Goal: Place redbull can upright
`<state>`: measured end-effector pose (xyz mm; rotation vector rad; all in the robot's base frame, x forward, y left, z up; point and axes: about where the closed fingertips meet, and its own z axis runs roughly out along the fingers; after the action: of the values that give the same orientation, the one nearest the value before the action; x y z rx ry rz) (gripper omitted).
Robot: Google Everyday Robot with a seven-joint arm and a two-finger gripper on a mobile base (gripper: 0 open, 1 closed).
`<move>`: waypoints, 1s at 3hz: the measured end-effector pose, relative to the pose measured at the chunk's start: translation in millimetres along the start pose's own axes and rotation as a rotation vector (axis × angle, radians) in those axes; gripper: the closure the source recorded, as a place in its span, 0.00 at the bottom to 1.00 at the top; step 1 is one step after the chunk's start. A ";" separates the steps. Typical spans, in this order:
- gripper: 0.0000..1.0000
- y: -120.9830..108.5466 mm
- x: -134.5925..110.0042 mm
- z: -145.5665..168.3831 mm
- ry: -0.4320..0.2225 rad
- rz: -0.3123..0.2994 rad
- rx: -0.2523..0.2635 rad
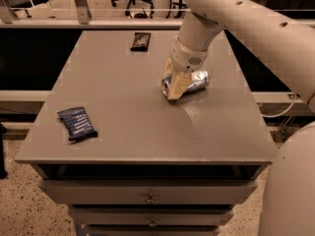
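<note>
The cream two-finger gripper (173,86) stands low at the lying silver-and-blue redbull can (196,80), right of centre on the grey table top (128,92); the flat blue snack packet (77,123) and flat dark wrapper (141,41) lie well apart, leaving bare surface between
</note>
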<state>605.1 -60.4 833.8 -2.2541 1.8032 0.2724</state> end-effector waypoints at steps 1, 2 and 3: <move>1.00 -6.4 0.9 -15.0 -0.055 0.024 0.022; 1.00 -23.5 0.1 -71.5 -0.245 0.086 0.136; 1.00 -31.3 2.4 -117.1 -0.458 0.157 0.245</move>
<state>635.5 -91.4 947.0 -1.7161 1.6606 0.5172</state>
